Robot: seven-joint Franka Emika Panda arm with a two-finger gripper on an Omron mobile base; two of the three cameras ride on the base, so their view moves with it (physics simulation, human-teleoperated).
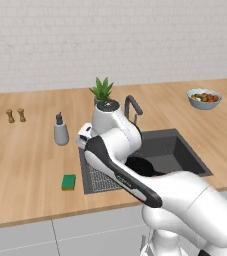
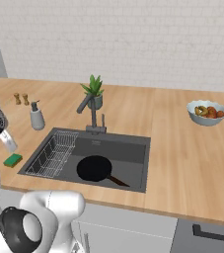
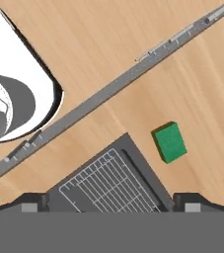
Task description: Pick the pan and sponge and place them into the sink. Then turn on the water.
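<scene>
In dark rectangular sink (image 2: 133, 148), flat round black pan (image 2: 93, 168)

Pale whitewashed brick wall (image 1: 110, 40) behind, running the whole back edge of a light wooden counter (image 1: 30, 165). Below the counter's front edge, grey cabinet fronts (image 1: 60, 237), with a dark handle (image 2: 214, 233) toward the right corner. Even, soft light throughout, with no hard shadows on the wood.
</scene>
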